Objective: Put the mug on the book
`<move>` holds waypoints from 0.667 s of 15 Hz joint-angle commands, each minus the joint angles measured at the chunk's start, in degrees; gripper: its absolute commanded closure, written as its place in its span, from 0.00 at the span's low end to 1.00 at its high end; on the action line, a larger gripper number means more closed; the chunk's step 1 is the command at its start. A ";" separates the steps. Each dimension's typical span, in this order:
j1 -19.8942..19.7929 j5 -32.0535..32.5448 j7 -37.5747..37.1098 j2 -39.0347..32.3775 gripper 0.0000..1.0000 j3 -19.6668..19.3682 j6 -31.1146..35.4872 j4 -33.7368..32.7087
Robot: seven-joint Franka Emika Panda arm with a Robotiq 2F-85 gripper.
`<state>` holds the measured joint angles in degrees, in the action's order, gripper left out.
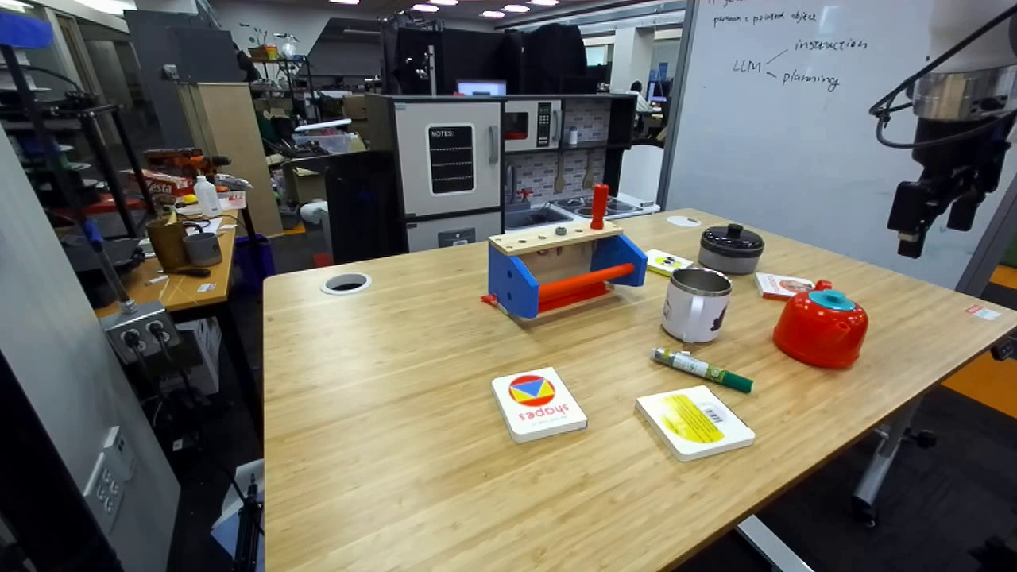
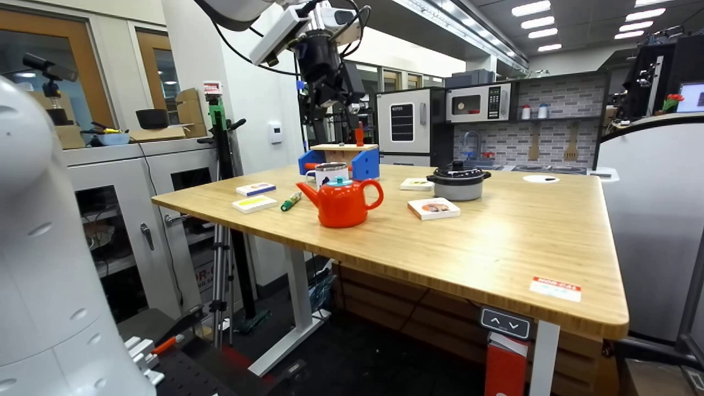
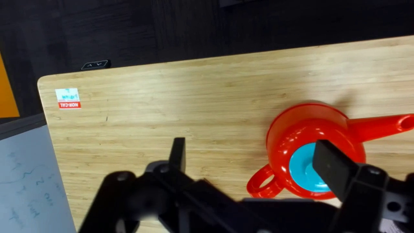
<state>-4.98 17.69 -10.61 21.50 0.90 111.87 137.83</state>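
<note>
at the gripper [image 3: 250,147], the fingers [image 3: 178,153] stand wide apart, with bare table [image 3: 139,123] and part of the teapot [image 3: 309,134] showing between them. in the wrist view one finger covers part of the teapot's blue lid [image 3: 302,168]. both exterior views show the gripper hanging well clear above the table, fingers pointing down.

teapot: red, upright, standing on the table.

mug [image 1: 696,308]: upright on the table, between the teapot and the toy bench [image 1: 588,282]. silver rim, white wall with dark marks, one side handle.

marker [image 1: 701,370]: on its side, near the mug, green at one end.

book [image 1: 540,403]: flat on the table, cover up, well apart from the mug. cover shows a red disc with yellow and blue shapes inside, and the word "shapes".

yellow book [image 1: 695,423]: flat, barcode side up, near the book, with table visible between the two. the marker lies between it and the mug.

pot [image 1: 731,248]: upright, black top, grey body. a third book [image 1: 783,285] lies near it and near the teapot; a fourth book [image 1: 667,262] lies between the pot and the toy bench.

table edge: label [image 2: 555,289] on top near a corner, control panel [image 2: 505,323] fixed under the rim.

surroundings: whiteboard [image 1: 763,151] with handwriting; kitchen unit [image 1: 486,199] standing beyond the table.
</note>
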 commanded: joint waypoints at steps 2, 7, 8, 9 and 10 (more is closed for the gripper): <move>2.18 0.39 0.42 0.63 0.00 2.23 -1.55 -1.70; 5.01 2.54 0.50 1.95 0.00 5.45 -1.60 -0.34; 5.20 3.64 0.19 1.78 0.00 6.14 -1.75 -0.15; 5.36 4.86 -0.09 1.70 0.00 6.70 -1.81 0.17; 5.33 6.52 -0.74 1.56 0.00 7.31 -1.78 0.31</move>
<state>0.44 20.25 -10.56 22.92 6.87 111.10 137.68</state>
